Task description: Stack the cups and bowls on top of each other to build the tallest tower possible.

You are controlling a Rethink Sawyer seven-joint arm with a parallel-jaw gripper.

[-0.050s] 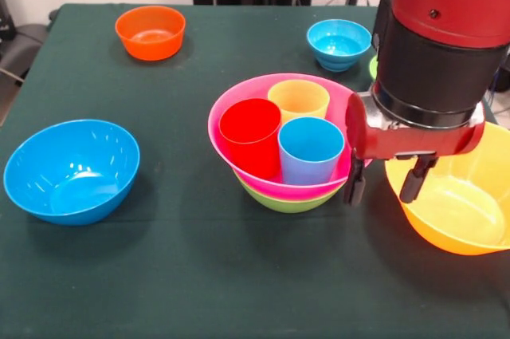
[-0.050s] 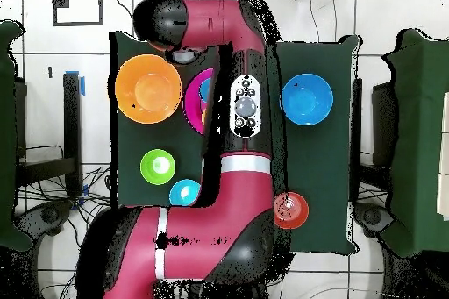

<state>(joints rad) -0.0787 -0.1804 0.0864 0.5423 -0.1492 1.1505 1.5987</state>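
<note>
A large pink bowl (image 1: 227,112) sits nested in a green bowl (image 1: 288,203) at the table's middle. Three cups stand upright inside it: red (image 1: 249,136), translucent yellow (image 1: 298,100) and light blue (image 1: 311,151). My gripper (image 1: 385,183) hangs open just right of this pile. One finger (image 1: 355,186) is beside the pink rim, the other over the left rim of the large yellow-orange bowl (image 1: 458,215). From overhead my arm covers most of the pink bowl (image 2: 194,100), and the yellow-orange bowl (image 2: 147,88) lies next to it.
A medium blue bowl (image 1: 72,170) (image 2: 307,98) sits apart from the pile. A small orange bowl (image 1: 150,32) (image 2: 291,210) and a small blue bowl (image 1: 339,42) (image 2: 184,193) stand towards the robot's side. A small green bowl (image 2: 158,166) lies near the small blue one.
</note>
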